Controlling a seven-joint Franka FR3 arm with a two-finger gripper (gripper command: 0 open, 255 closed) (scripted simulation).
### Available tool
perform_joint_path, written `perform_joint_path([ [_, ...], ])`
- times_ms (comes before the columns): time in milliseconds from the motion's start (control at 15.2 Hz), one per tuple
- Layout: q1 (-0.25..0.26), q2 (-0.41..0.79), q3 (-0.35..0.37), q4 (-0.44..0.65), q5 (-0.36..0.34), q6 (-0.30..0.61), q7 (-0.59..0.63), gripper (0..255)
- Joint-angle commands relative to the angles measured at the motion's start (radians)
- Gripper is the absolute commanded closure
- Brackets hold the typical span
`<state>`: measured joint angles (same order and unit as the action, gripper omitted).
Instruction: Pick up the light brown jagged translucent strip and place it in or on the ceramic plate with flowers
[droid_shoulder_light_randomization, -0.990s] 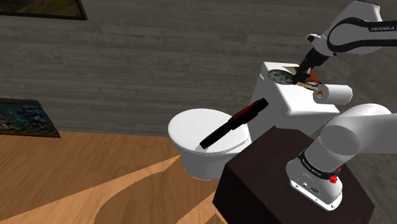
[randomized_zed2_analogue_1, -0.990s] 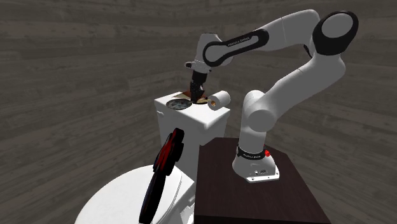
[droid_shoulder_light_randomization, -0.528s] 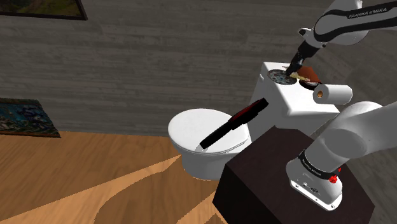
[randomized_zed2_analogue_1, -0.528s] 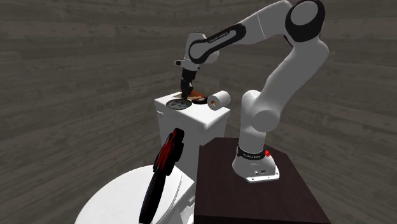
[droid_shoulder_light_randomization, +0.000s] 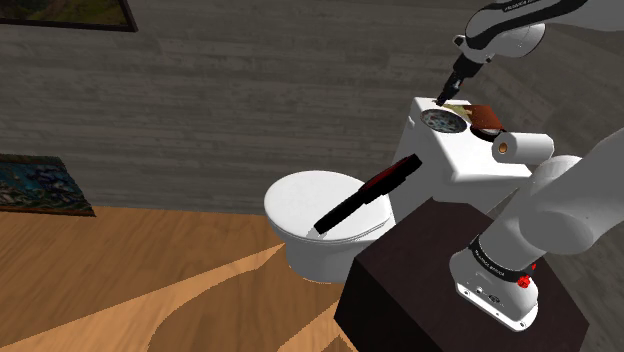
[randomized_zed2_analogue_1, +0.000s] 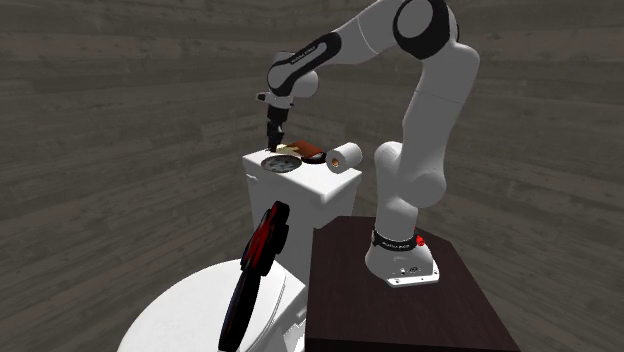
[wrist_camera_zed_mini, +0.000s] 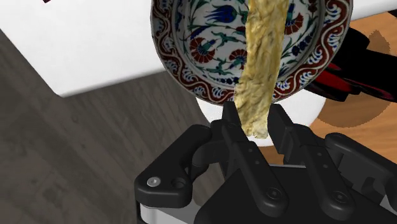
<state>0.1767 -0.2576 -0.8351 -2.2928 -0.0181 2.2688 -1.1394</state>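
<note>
**Strip clamped, held over plate**

Gripper (wrist_camera_zed_mini: 256, 124) is clamped on one end of the tan, rough-edged strip (wrist_camera_zed_mini: 262, 57). In the wrist view both fingers (wrist_camera_zed_mini: 234, 124) press against its sides. From the fingers the strip runs out across the flowered plate (wrist_camera_zed_mini: 191, 79), which has a red scalloped rim and blue and red blooms inside. Can't tell whether the free end touches the plate or floats above it.

Shoulder view: gripper (droid_shoulder_light_randomization: 447, 92) points down at 12 o'clock of the plate (droid_shoulder_light_randomization: 444, 120), just above it. The strip (droid_shoulder_light_randomization: 458, 104) shows as a thin pale line at the fingertips. The plate sits on the white toilet tank (droid_shoulder_light_randomization: 455, 165). A brown object (droid_shoulder_light_randomization: 488, 120) is at 3 o'clock of the plate, just beside it. A paper roll (droid_shoulder_light_randomization: 522, 148) lies on its side at 4 o'clock, near the tank edge. A black-and-red tool (droid_shoulder_light_randomization: 362, 196) is tilted over the closed toilet lid (droid_shoulder_light_randomization: 310, 200), at 8 o'clock from the plate and well apart. The dark stand (droid_shoulder_light_randomization: 410, 290) is at 6 o'clock.

Second exterior view: gripper (randomized_zed2_analogue_1: 273, 138) is at 12 o'clock of the plate (randomized_zed2_analogue_1: 280, 166). The strip (randomized_zed2_analogue_1: 286, 150) is a tan patch under it by the plate's far rim. The brown object (randomized_zed2_analogue_1: 310, 154) and the roll (randomized_zed2_analogue_1: 346, 157) are at 3 o'clock.
</note>
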Motion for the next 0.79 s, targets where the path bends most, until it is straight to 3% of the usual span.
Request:
perform_joint_path([
  [0, 0.012, 0.029, -0.018, -0.003, 0.025, 0.025, -0.023, 255],
  [726, 0.059, 0.143, -0.08, -0.074, 0.156, 0.169, -0.137, 255],
])
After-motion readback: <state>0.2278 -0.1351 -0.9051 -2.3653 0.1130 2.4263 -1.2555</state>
